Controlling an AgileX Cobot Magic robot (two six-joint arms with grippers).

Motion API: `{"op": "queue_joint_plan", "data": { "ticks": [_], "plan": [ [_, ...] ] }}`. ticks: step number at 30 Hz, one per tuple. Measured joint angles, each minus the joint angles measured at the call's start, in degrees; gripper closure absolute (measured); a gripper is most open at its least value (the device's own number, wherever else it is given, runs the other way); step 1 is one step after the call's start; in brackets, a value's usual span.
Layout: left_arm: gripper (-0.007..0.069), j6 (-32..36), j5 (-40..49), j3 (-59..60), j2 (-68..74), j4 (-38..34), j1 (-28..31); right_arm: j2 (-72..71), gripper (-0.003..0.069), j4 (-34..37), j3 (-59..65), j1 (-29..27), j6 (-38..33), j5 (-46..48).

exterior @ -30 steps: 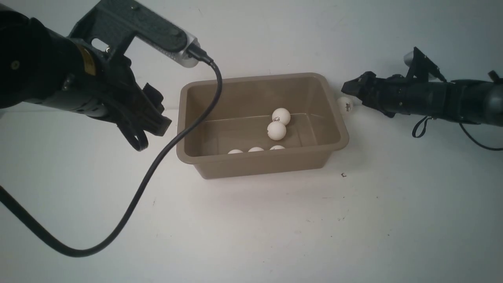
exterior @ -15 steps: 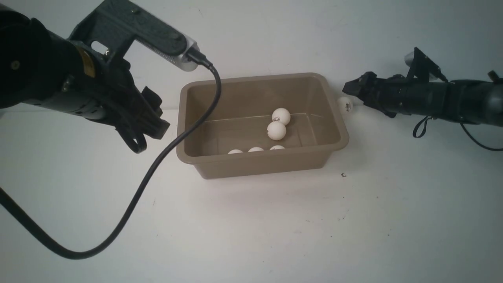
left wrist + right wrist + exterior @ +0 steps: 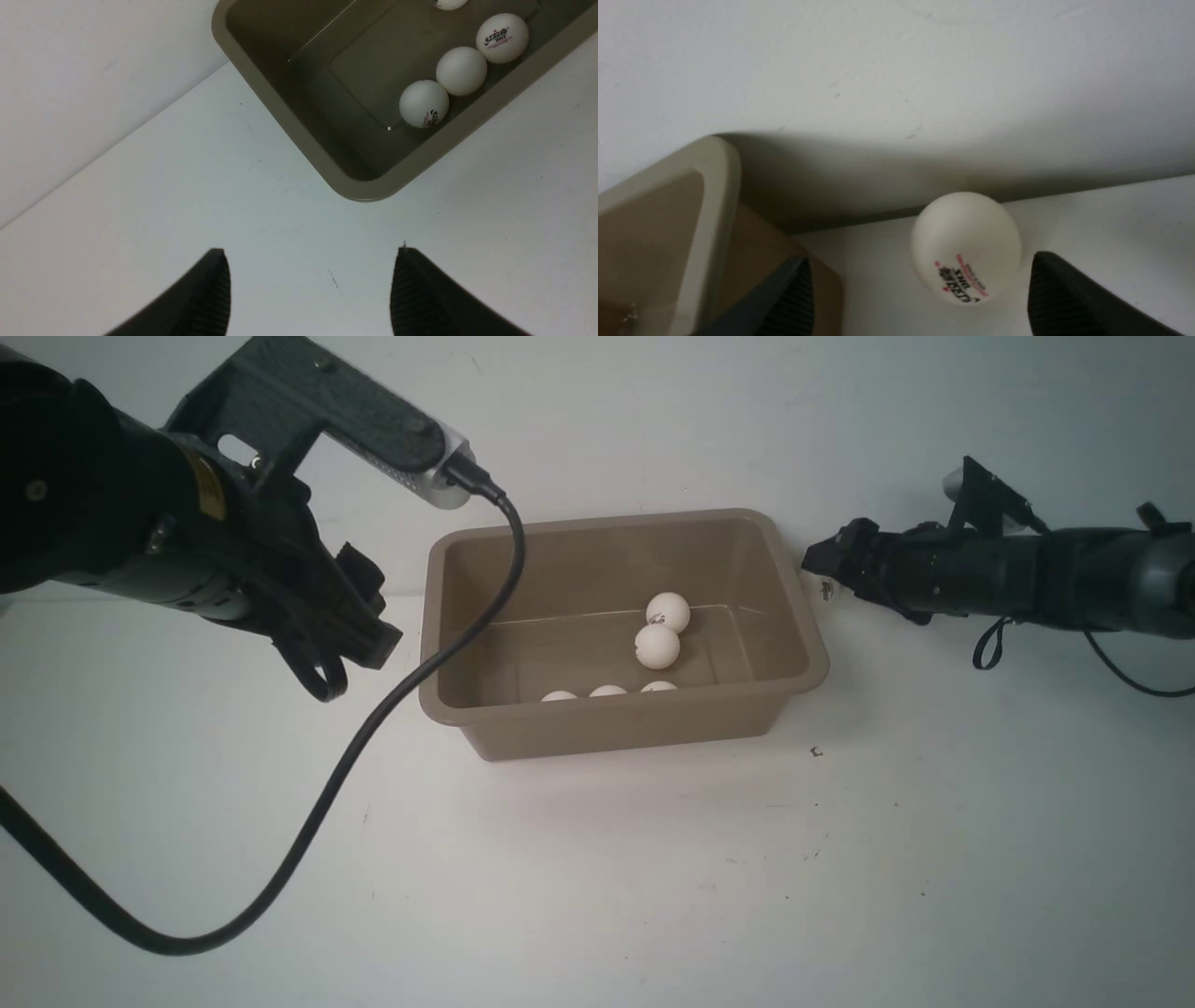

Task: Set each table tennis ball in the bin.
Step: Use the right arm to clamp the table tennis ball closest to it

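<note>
White, matte, with a small print on it: the last ball (image 3: 966,247) sits on the worktop (image 3: 597,877) just outside the bin (image 3: 616,733). It lies off the bin's far right corner, close to the back wall (image 3: 840,411).

Change noted: over the past second your right hand (image 3: 920,259) has pushed forward toward the bin. A second ago the ball showed just below its tips in the front view. Now the hand covers nearly all of it there, and only a sliver shows. The right wrist view agrees: the fingers are spread wide, one on each side of the ball, neither visibly touching it. Nothing is held yet.

One finger lies very near the bin's outer corner; I cannot tell whether it touches.

Left hand (image 3: 310,252): partly open, empty, hanging over bare worktop off the bin's left end. It hardly moved in the same second.

Five balls (image 3: 657,647) lie inside the bin, two near the middle and three along the near wall.

Reading: five of six are done, and the approach has become a straddle. Your next move looks to be closing on the ball, then lifting it over the rim. Judged risks: so light a ball may squirt out if the fingers meet it off-centre, and the finger by the corner could nudge the bin.
</note>
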Motion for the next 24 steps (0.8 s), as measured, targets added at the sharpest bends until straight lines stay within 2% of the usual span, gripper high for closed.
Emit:
{"op": "queue_joint_plan", "data": {
  "ticks": [13,24],
  "plan": [
    [0.0209,0.0,0.0,0.0,0.0,0.0,0.0,3.8,0.0103,4.7,-0.4,-0.1,-4.2,0.1],
    [0.0209,0.0,0.0,0.0,0.0,0.0,0.0,4.3,0.0103,4.9,-1.5,-0.1,-7.4,1.7]
  ]
}}
